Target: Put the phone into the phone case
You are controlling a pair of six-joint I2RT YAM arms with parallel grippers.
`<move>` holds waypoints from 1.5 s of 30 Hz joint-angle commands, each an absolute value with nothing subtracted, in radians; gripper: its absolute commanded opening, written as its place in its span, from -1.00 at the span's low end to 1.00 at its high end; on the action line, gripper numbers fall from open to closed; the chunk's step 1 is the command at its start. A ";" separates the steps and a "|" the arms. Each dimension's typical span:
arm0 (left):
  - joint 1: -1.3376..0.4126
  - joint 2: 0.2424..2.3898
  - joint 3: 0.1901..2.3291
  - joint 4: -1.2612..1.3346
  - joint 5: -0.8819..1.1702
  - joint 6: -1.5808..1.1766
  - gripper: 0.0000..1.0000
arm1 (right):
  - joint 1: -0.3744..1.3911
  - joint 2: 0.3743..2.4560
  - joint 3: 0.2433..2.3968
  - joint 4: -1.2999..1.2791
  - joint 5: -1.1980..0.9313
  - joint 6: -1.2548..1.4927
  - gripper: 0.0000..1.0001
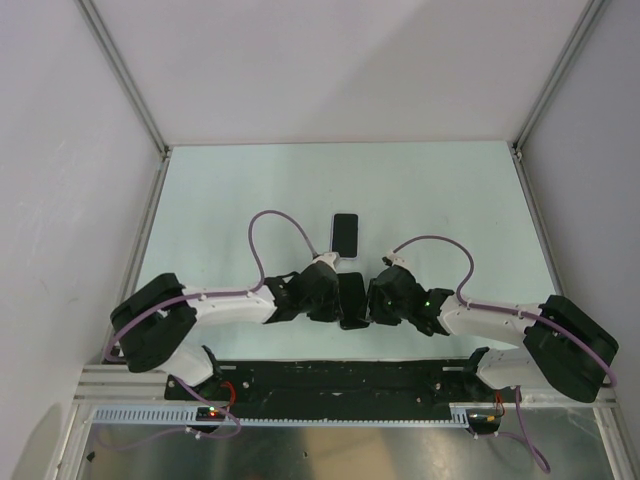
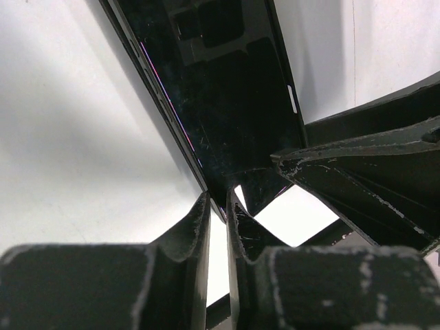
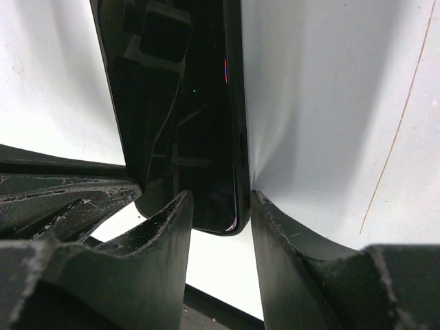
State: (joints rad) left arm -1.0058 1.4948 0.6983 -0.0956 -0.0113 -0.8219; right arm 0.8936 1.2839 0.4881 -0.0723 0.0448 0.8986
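— Holding the phone between both arms, are they? Where's the case?

— Yes. The phone sits between the two wrists near the front of the table, and seems to be lifted a little off it. The dark slab lying flat just beyond them I take to be the phone case. It's apart from the phone, with nothing touching it.

— How are they gripping?

— The left gripper is pinched tight on one thin long edge, near a corner. The right gripper straddles the phone's end with a finger against each side, but it's part open, not clamped on, as far as I can see.

— What would make this go well?

— I'd carry it forward level, square it to the case, seat one end first and then press the other down. Two grips can twist it if they disagree.

— And the arms?

— Both reach inward with elbows out, wrists facing each other at the centre.
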 commanded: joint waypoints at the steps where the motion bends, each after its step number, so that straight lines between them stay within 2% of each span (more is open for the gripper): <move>1: -1.016 1.515 0.742 -0.063 -0.008 -0.826 -0.71 | 0.899 1.290 0.488 -0.015 0.039 0.936 -0.13; 16: -1.028 1.588 0.738 -0.021 -0.008 -0.850 -0.91 | 0.901 1.323 0.488 0.028 0.025 0.949 -0.12; 30: -1.037 1.653 0.690 0.021 -0.021 -0.869 -0.99 | 0.910 1.328 0.488 0.025 0.040 0.942 -0.12; 36: -1.044 1.668 0.697 -0.021 -0.069 -0.852 -0.95 | 0.912 1.303 0.521 -0.052 0.078 0.903 -0.11; 45: -1.067 1.662 0.692 -0.101 -0.160 -0.835 -0.72 | 0.907 1.285 0.603 -0.172 0.142 0.834 -0.09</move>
